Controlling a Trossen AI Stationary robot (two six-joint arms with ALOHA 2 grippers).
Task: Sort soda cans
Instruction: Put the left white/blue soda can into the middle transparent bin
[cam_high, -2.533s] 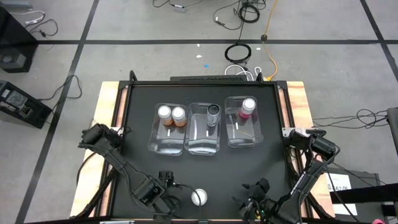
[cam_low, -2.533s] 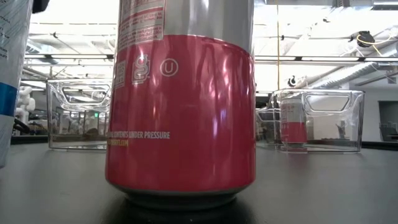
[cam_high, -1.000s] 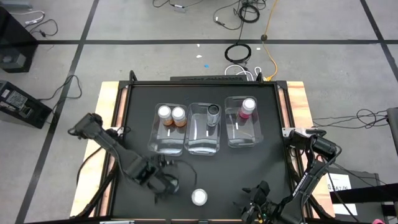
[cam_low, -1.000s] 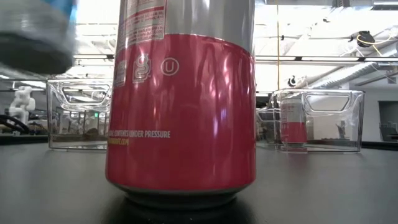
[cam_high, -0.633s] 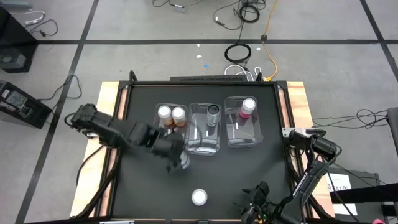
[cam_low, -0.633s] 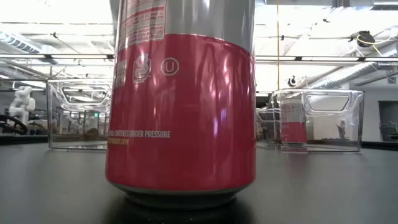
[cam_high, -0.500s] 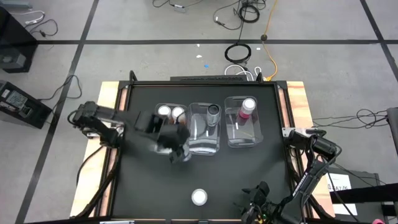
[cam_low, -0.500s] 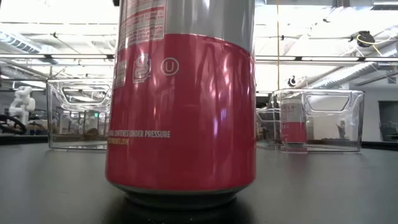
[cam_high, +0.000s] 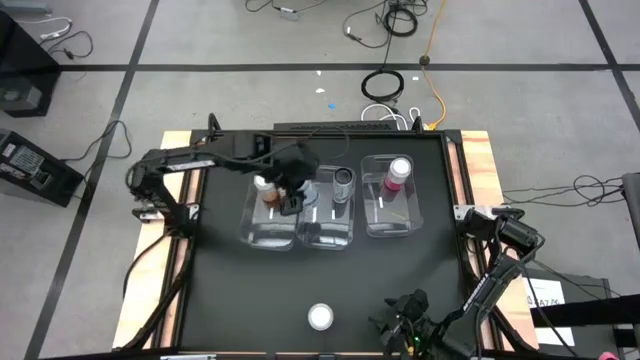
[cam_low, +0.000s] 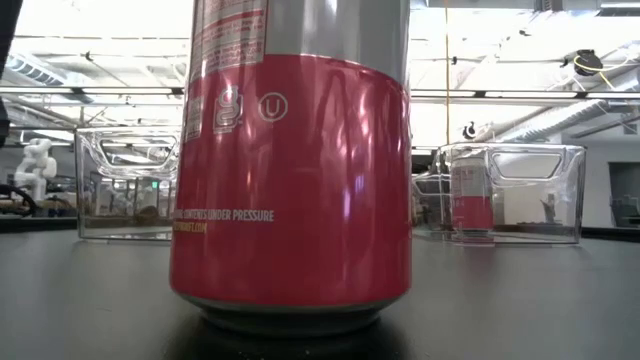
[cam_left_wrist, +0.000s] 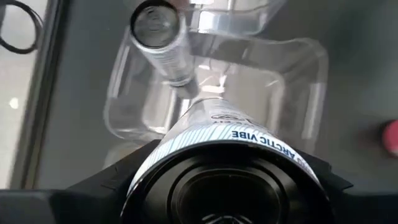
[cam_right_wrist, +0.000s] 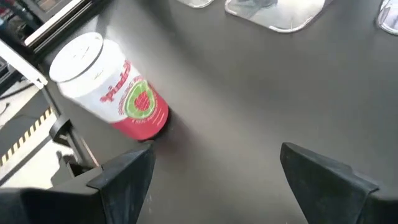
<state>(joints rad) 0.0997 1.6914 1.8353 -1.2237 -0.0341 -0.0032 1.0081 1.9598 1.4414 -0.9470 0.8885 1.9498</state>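
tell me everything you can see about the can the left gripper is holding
The can sits clamped in the left gripper, lifted off the table above the middle clear bin. Its body looks white and silver metal with dark print reading "arctic vibe", and a dark recessed round end faces the wrist camera. Another can already stands in that bin.

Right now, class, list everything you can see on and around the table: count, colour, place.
table: one, black
bins: three, clear, side by side
orange can: one showing, left bin
grey can: one, middle bin
binned pink can: one, right bin
loose pink can: one, table's near edge
white can: one, held over the bins
cables: several, floor
left pincer: gripping white can
right pincer: open, beside loose pink can
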